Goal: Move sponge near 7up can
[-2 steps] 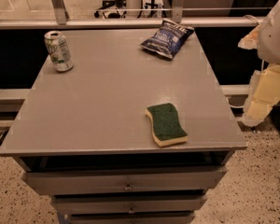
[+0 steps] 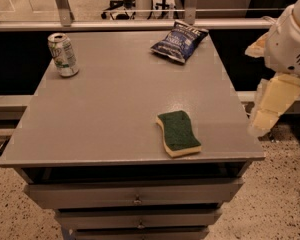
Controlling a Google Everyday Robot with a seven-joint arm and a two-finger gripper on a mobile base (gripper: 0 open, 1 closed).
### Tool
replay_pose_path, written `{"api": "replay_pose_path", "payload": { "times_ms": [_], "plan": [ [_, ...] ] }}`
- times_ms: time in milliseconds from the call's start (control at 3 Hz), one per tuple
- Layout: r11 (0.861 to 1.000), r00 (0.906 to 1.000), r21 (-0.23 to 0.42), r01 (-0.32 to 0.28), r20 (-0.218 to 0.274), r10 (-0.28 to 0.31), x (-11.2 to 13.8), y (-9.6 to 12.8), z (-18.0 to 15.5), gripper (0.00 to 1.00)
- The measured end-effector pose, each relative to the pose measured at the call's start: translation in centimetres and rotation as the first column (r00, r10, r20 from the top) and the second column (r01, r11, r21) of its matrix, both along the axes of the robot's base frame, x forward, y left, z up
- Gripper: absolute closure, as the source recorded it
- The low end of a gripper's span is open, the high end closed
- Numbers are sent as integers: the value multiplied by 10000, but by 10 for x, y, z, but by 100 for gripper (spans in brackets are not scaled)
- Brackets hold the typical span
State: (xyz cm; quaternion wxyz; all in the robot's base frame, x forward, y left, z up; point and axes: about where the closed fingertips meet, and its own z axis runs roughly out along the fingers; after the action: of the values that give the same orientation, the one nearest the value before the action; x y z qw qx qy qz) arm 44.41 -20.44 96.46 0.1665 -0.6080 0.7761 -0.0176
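The sponge (image 2: 178,133), dark green on top with a pale yellow base, lies flat on the grey table (image 2: 105,109) near its front right corner. The 7up can (image 2: 63,54), white and green with a silver top, stands upright at the table's back left corner, far from the sponge. My gripper (image 2: 262,119), cream-coloured, hangs off the table's right edge, to the right of the sponge and a little above table height. It holds nothing that I can see.
A crinkled blue chip bag (image 2: 179,41) lies at the back right of the table. Drawers (image 2: 135,194) sit under the tabletop. A metal rail (image 2: 140,24) runs behind the table. Speckled floor surrounds it.
My gripper has shifted slightly left, toward the table's right edge. The sponge, can and chip bag have not moved.
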Motion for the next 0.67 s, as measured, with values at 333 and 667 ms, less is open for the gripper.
{"api": "replay_pose_path", "payload": {
  "times_ms": [333,667],
  "plan": [
    [9969,9996,785,-101,-256,121,10,33,-29,0],
    [9821,9977,1884,73,-675,55,17,82,-64,0]
  ]
}}
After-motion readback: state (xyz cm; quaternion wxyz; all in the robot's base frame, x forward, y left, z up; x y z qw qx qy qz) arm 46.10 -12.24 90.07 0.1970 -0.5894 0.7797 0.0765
